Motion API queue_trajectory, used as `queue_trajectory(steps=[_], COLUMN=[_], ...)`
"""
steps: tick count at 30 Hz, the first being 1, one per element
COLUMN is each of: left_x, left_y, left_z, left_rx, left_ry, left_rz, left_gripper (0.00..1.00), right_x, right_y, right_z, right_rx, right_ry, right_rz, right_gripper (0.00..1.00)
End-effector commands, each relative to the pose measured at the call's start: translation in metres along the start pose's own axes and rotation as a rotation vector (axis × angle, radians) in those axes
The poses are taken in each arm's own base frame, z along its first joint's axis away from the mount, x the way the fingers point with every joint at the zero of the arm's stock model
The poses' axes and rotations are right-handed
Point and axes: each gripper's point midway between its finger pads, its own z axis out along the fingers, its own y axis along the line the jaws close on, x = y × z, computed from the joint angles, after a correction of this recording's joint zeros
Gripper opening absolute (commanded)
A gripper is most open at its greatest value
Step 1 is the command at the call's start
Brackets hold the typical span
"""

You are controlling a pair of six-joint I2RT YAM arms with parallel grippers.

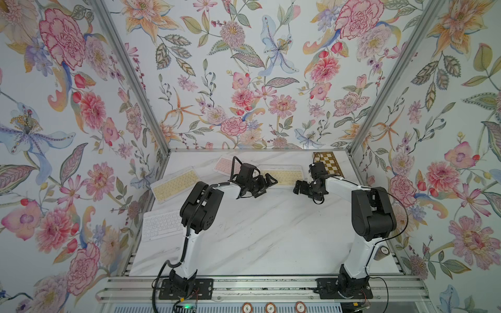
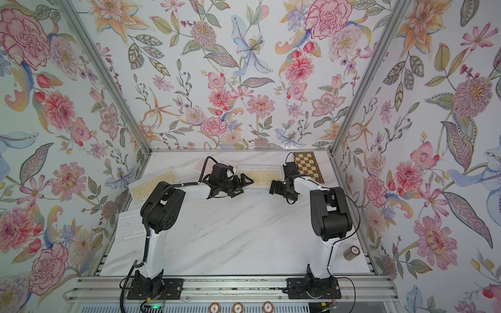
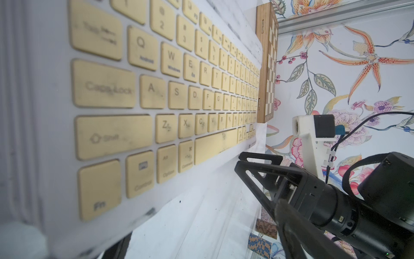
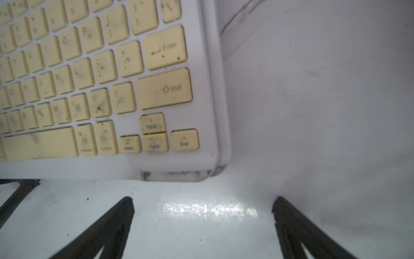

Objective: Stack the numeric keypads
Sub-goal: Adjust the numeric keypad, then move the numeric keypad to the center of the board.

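- yellow keypad (image 1: 287, 173) sits just beside chessboard (image 1: 329, 164), stacked on another keypad.
- right gripper (image 4: 201, 201) spread wide, empty, at its chessboard-side corner: likely lining up a grab.
- left gripper (image 1: 267, 183) at the end far from chessboard; wide open, empty.

In both top views we look steeply down from high over the near edge, facing the far floral wall (image 1: 244, 81) across the marble table (image 1: 271, 233). Our left wrist camera sits very close to 1 end of a yellow keypad (image 3: 156, 94), looking along it toward the chessboard (image 3: 267, 67). Our right wrist camera looks closely down on the same keypad's opposite end.
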Motion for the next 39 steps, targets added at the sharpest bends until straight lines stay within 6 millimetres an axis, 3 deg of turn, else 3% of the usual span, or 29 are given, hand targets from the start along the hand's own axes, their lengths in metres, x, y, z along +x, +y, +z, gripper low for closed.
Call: queue_trajectory(steps=[1, 11, 17, 22, 30, 35, 39], left_x=[-0.011, -0.005, 0.011, 0.012, -0.021, -0.025, -0.011], left_y=[0.003, 0.008, 0.022, 0.058, 0.123, 0.173, 0.201], left_z=[0.000, -0.007, -0.038, -0.096, -0.217, -0.284, -0.311], left_rx=[-0.010, -0.029, -0.173, -0.439, -0.863, -1.010, -0.994], left_ry=[-0.016, -0.005, 0.046, 0.083, 0.003, -0.083, -0.176], left_rz=[0.018, 0.029, 0.135, 0.252, 0.301, 0.197, 0.083], left_gripper=[0.99, 0.99, 0.99, 0.99, 0.99, 0.99, 0.99], right_x=[0.030, 0.032, 0.032, 0.035, 0.059, 0.082, 0.092], right_y=[-0.002, 0.001, 0.017, 0.049, 0.155, 0.207, 0.230], right_z=[0.009, 0.008, -0.003, -0.019, -0.040, -0.030, -0.023], right_rx=[0.001, -0.008, -0.077, -0.192, -0.438, -0.482, -0.506], right_ry=[0.097, 0.099, 0.075, 0.044, -0.024, 0.020, 0.047], right_rz=[0.024, 0.020, 0.013, -0.013, -0.191, -0.282, -0.308], right_gripper=[0.99, 0.99, 0.99, 0.99, 0.99, 0.99, 0.99])
